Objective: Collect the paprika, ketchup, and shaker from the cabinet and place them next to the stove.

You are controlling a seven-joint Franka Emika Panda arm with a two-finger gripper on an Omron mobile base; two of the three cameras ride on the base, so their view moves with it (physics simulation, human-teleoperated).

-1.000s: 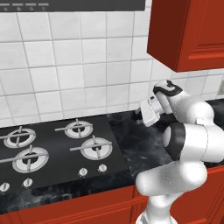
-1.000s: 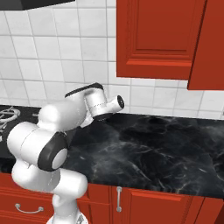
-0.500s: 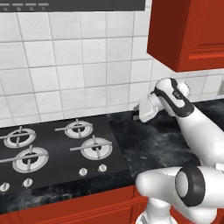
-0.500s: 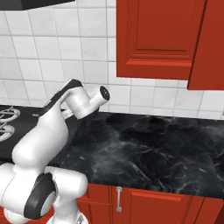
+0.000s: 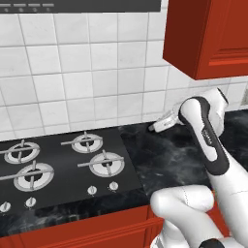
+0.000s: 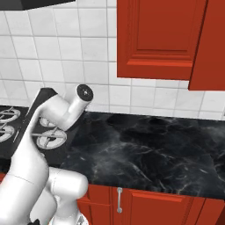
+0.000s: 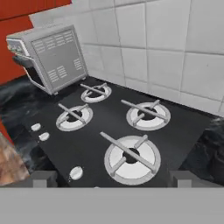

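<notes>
The stove point(image 5: 63, 164) lies flat and black on the counter, and the hand view looks straight over its four burners point(image 7: 131, 157). My gripper point(image 5: 160, 125) hovers low over the counter just right of the stove, pointing towards it. Its two fingertips point(image 7: 43, 177) stand far apart with nothing between them, so it is open. The red cabinet point(image 5: 208, 34) hangs above and to the right of the arm, also seen as the cabinet point(image 6: 158, 35) with its panelled door; its inside is hidden. The paprika, ketchup and shaker are out of view.
Black marble counter point(image 6: 154, 149) stretches right of the stove. A grey boxy appliance point(image 7: 48, 57) stands on the counter beyond the stove's far side. White tiled wall point(image 5: 87, 72) runs behind. A second red door panel point(image 6: 211, 44) hangs at the far right.
The arm has folded back and its forearm has sunk lower. The hand has turned and slid slightly left towards the stove. The base has stayed put.
</notes>
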